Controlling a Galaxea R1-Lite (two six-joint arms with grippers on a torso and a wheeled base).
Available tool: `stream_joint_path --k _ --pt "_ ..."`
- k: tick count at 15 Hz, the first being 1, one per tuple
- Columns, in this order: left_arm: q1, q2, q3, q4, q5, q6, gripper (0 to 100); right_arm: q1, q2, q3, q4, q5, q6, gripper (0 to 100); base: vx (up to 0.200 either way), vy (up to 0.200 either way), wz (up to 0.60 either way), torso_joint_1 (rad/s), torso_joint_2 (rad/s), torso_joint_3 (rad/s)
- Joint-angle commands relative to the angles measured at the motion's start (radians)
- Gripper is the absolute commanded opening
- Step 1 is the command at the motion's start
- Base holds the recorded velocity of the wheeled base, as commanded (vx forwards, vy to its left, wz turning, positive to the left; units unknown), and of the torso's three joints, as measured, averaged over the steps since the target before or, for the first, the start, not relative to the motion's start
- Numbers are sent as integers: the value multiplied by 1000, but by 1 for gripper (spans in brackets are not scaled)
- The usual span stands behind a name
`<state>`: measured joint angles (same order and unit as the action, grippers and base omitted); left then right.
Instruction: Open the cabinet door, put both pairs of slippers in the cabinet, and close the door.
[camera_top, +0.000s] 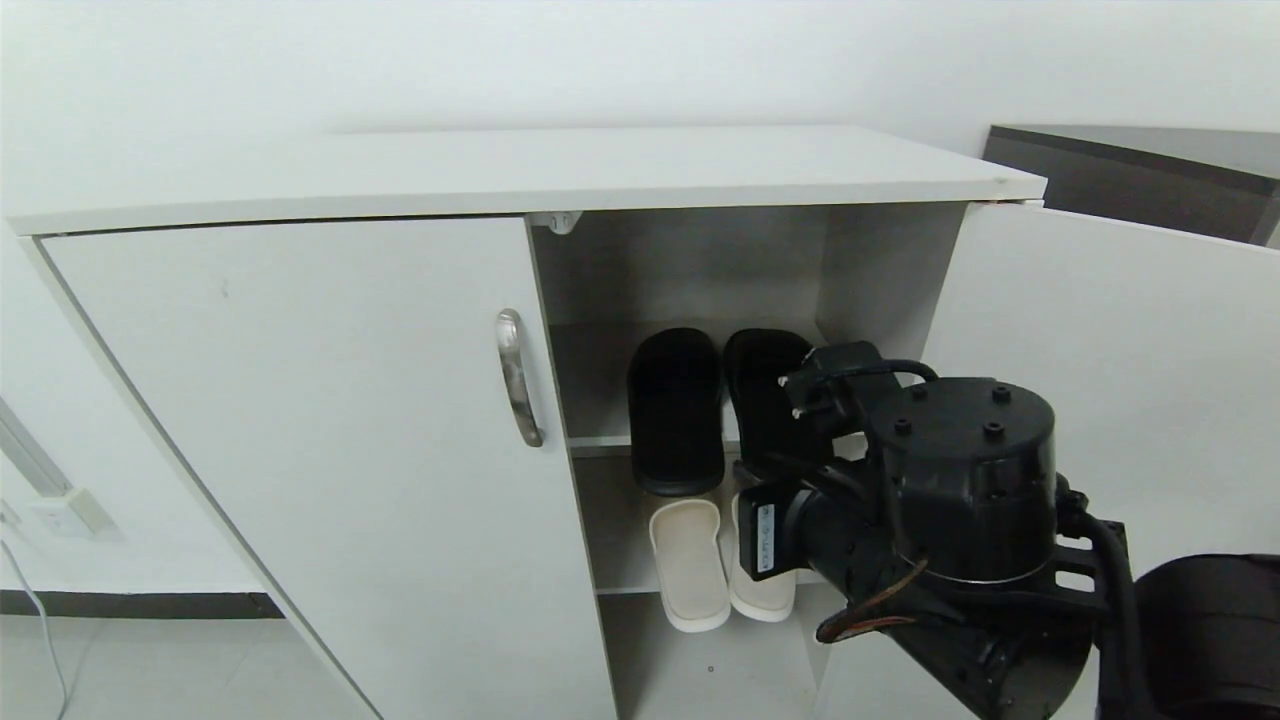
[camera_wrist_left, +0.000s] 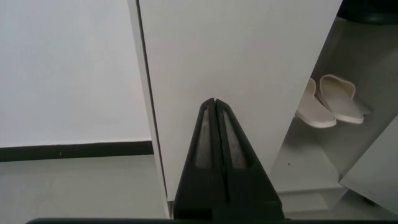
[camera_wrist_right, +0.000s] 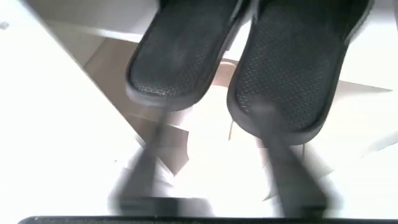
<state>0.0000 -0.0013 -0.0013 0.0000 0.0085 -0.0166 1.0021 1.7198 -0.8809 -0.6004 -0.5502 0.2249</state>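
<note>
Head view: a white cabinet fills the frame. Its left door is shut, with one metal handle at its inner edge. Its right door is swung open at the right of the frame. In the open half at center there are two shelves. The two black slippers lie side by side on the upper shelf, heels past its front edge. The two white slippers lie side by side on the lower shelf, directly beneath the black pair. The right arm rises from the lower right and covers part of the right-hand black slipper.

Left wrist view: the left gripper has its two fingers pressed flat together with nothing between them. It points at the face of the shut door. Both white slippers show past that door's edge, along with bare wall and floor that the head view barely shows.

Right wrist view: this is the close look at the ribbed heels of the two black slippers, which overhang the shelf. The right gripper is blurred, but its two fingers seem spread apart just below the heels. One finger is near the heel of one slipper, and contact is unclear.
</note>
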Motion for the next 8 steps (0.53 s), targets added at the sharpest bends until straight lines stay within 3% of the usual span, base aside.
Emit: stream_joint_path --k 1,8 --pt "0 1 1 0 1 0 0 6 -6 45 -32 7 -21 0 0 0 0 0 0 0" --pt "0 1 0 0 -2 1 0 26 -6 49 -33 3 -22 0 0 0 0 0 0 0"
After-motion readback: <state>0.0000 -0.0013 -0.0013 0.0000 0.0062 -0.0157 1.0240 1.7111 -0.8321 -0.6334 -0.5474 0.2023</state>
